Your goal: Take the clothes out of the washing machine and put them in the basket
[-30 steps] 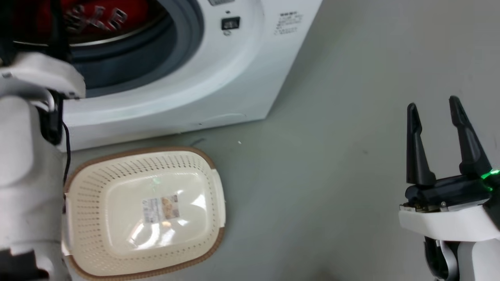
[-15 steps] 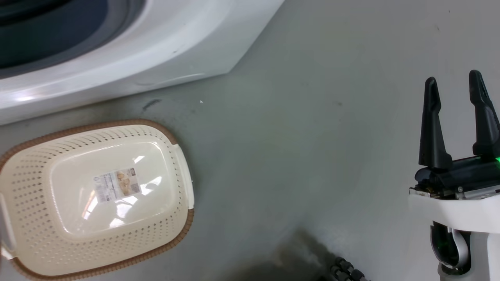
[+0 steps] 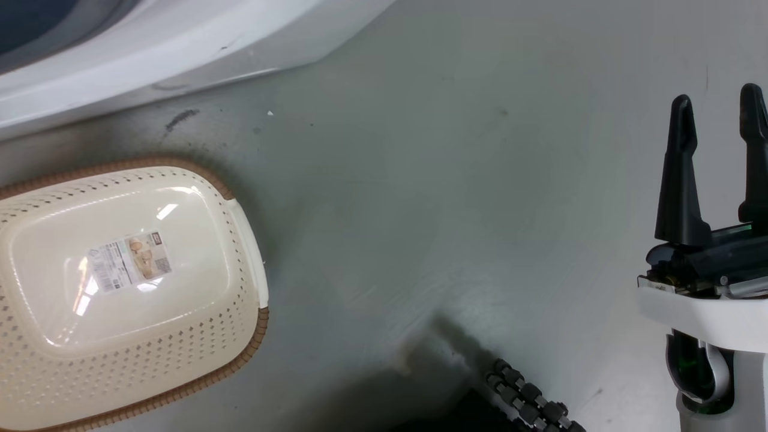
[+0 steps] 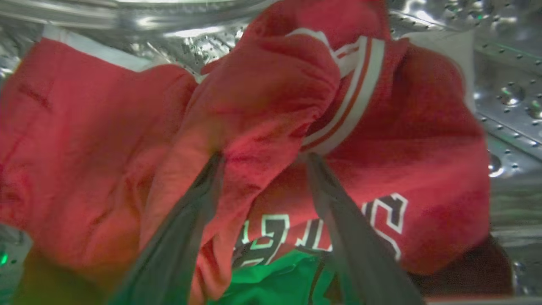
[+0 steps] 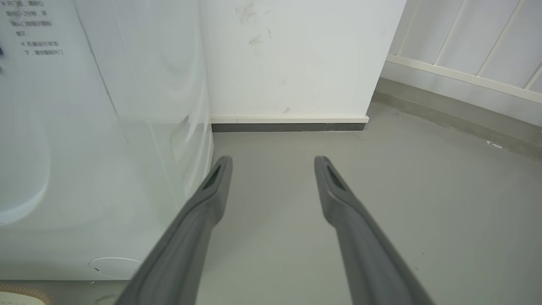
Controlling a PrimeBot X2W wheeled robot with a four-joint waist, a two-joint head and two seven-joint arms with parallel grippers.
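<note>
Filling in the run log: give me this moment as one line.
stage: grasp | left hand: open, astride clothes inside washing machine | right hand: open, empty | basket: empty, on floor

Our right gripper [image 3: 717,96] stands at the frame's lower right, its two dark fingers [image 3: 681,180] upright and parted. Our left gripper [image 4: 263,156] rises from its view's bottom edge, equally spread.

Clothes [image 4: 423,140] lettering [image 4: 381,216], basket [image 3: 204,336] label [image 3: 129,262], washing machine [image 5: 106,169] print [image 5: 36,31]: all illegible.

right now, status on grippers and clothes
Left gripper open, fingers astride a clothes fold in the drum. Right gripper open over floor. Basket empty. Nothing blocking.
</note>
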